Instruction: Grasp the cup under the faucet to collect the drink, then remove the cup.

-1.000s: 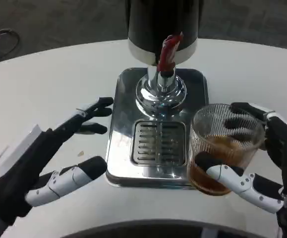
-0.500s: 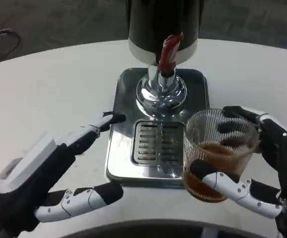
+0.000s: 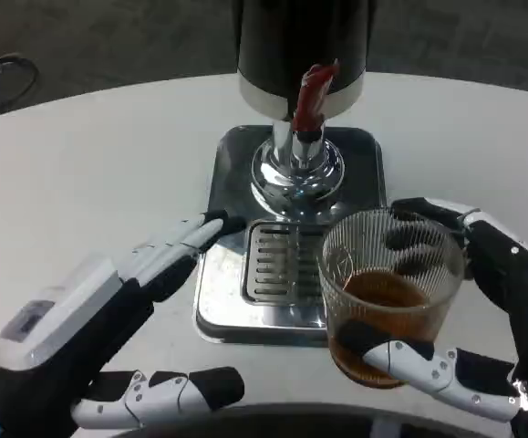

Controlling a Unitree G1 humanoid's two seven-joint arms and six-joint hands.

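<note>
Head view: cup [image 3: 387, 297], ribbed glass with amber drink, held in right hand [image 3: 482, 319] at five o'clock, thumb across its base, fingers behind; overlapping right edge of steel drip tray [image 3: 236, 292]; red-handled faucet [image 3: 309, 96] at twelve o'clock; left hand [image 3: 108, 338] at eight o'clock, fingers spread wide, holding nothing, fingertips at tray's left edge.

A white, round-edged bench [image 3: 90, 155] spreads across the frame, its smooth top bare on the left and far right. Standing directly on it, near the middle, is a polished chrome square drip tray base [image 3: 222, 301] with a slotted metal grille [image 3: 282, 265], from which a chrome pedestal [image 3: 295, 173] rises to a black drink dispenser [image 3: 300, 36] with a red tap lever [image 3: 314, 91].
</note>
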